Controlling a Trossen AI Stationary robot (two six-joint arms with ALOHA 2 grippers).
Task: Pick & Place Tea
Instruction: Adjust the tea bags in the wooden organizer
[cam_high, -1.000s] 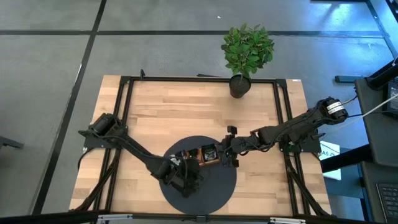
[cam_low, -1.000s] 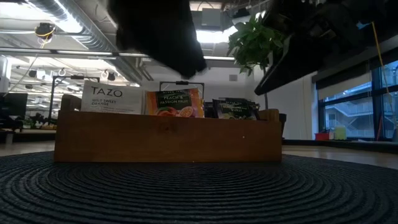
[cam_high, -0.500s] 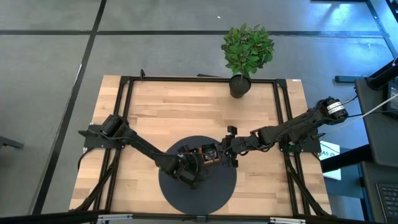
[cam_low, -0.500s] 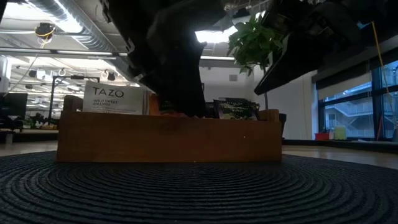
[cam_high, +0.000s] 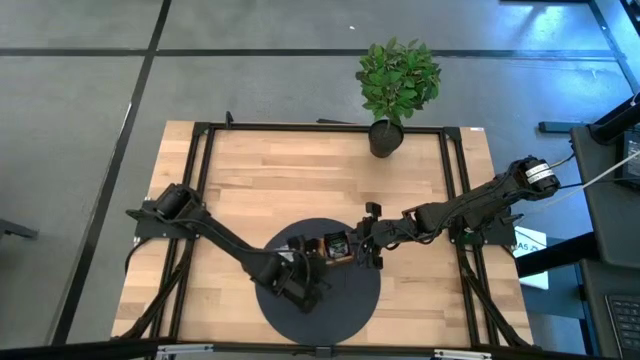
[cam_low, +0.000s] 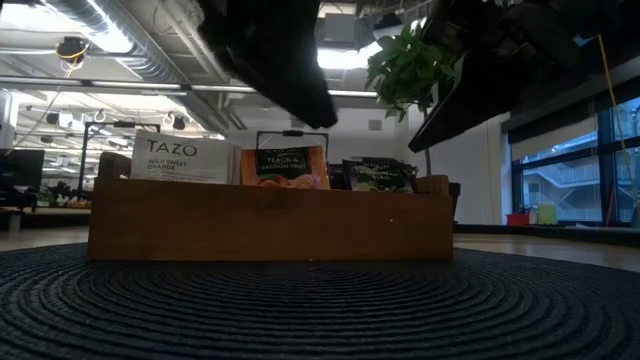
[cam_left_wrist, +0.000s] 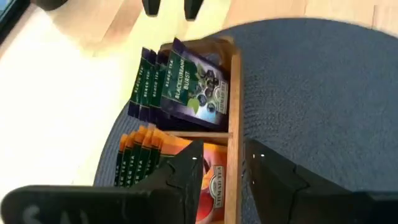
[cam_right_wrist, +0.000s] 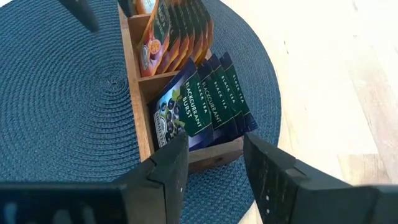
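A brown wooden tray (cam_high: 327, 247) stands on a round dark mat (cam_high: 340, 310). Tea sachets stand on edge in its compartments: white ones (cam_low: 180, 160), orange ones (cam_left_wrist: 146, 158) and dark blackcurrant ones (cam_right_wrist: 199, 106). My left gripper (cam_left_wrist: 224, 149) hangs open above the tray's near long wall (cam_left_wrist: 234, 124), over the orange sachets, with nothing between its fingers. My right gripper (cam_right_wrist: 214, 142) hovers open above the tray's right end, over the blackcurrant sachets, and holds nothing. In the low view both arms show dark above the tray (cam_low: 270, 215).
A potted plant (cam_high: 397, 85) stands at the table's far edge. Black frame rails (cam_high: 200, 170) run along the left and right sides. Bare wood (cam_high: 290, 180) lies between the mat and the plant.
My left gripper dipped into the tray at the orange sachets, then rose again toward the near edge with nothing in it, and it rolled at the wrist. The front orange sachet stands a little differently than before.
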